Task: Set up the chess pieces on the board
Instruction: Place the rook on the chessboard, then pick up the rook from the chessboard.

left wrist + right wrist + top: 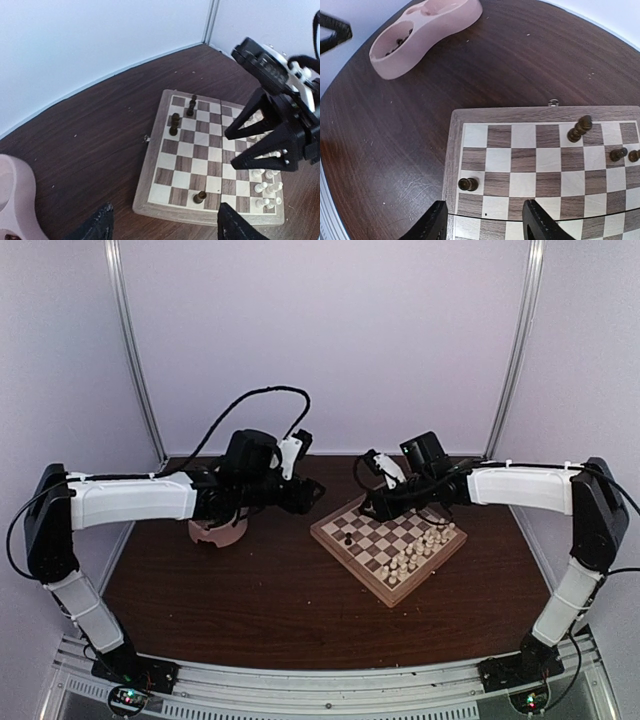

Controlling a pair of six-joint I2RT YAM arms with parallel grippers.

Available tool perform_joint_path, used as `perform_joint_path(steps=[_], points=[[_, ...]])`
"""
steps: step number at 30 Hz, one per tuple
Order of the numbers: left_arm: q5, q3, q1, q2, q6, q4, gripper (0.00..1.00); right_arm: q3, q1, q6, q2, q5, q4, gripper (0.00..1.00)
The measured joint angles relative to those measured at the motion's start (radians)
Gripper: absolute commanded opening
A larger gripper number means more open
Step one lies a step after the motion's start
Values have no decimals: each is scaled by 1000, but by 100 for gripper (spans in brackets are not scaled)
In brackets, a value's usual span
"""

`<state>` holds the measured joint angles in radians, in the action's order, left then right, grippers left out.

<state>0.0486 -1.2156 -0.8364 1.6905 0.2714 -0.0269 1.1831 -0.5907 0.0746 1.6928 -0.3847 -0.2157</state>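
The board (388,545) lies turned like a diamond on the dark table. A few dark chess pieces stand on it: one lone pawn (200,197) near the board's edge, also in the right wrist view (468,184), and others further along (174,123) (192,106) (580,128) (619,154). My left gripper (167,225) is open and empty, just off the board's left corner (310,495). My right gripper (486,222) is open and empty above the board's far corner (372,508). More dark pieces lie in the pink double bowl (427,30).
Pale cream chessmen (420,550) crowd the board's right side and show in the left wrist view (265,190). The pink bowl (218,532) sits left of the board under my left arm. White walls close in the back and the sides.
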Motion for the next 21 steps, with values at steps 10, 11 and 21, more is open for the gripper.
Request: perform_joint_path(steps=[10,11,21], points=[[3,25,204,-162,91,245,72,185,-88,-50,150,52,-200,50],[8,32,220,-191,94,257,72,196,-88,-50,165,55,-215,50],[61,90,226,-309,93,302,73,293,-122,-82,272,109,-322,46]])
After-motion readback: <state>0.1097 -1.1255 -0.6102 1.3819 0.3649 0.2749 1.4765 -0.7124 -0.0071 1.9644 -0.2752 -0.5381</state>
